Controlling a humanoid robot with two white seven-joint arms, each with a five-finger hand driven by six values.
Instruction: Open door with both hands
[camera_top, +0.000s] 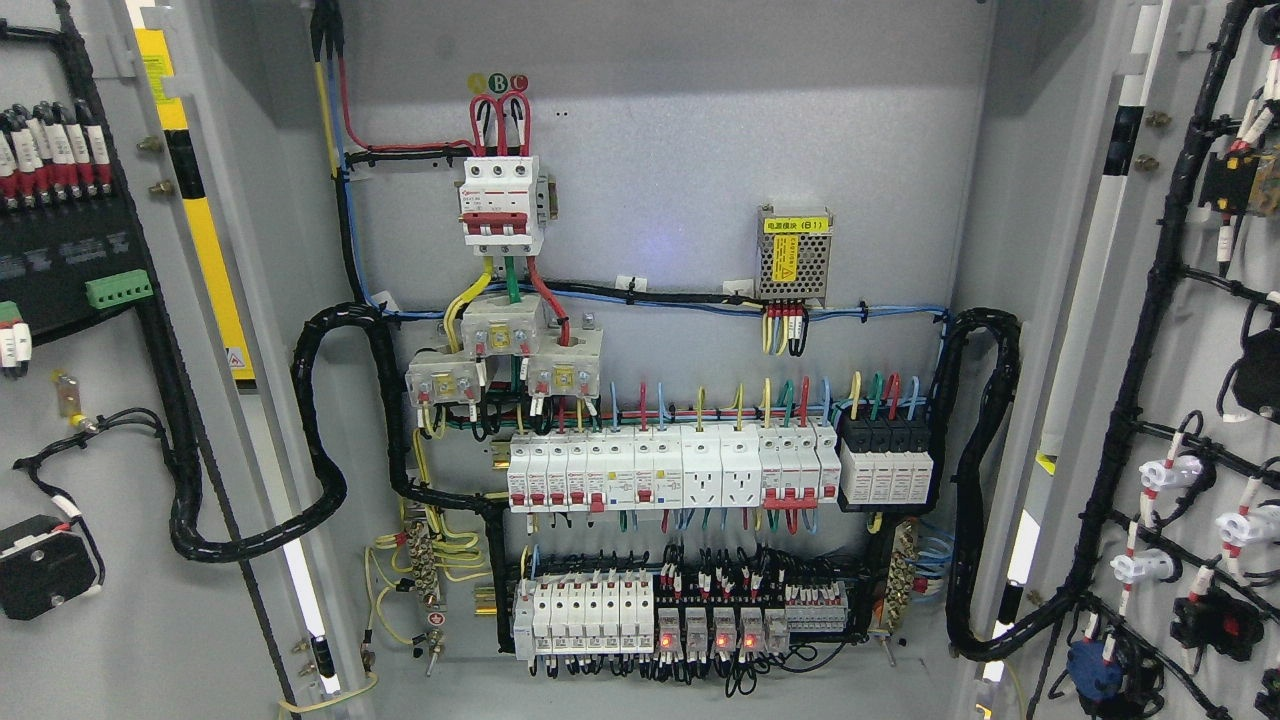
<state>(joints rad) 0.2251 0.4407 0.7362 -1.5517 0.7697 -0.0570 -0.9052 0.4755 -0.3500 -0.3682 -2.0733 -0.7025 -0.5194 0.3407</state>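
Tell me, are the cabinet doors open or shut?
Open. Both doors, left and right, are swung wide, showing their wired insides, and the breakers on the back panel are in plain view.

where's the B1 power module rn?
Head view, upper right of the back panel: the power module sits right of the main breaker, above the row of breakers.

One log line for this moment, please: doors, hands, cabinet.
left door: open | right door: open | cabinet interior: exposed, breakers visible | hands: not in view
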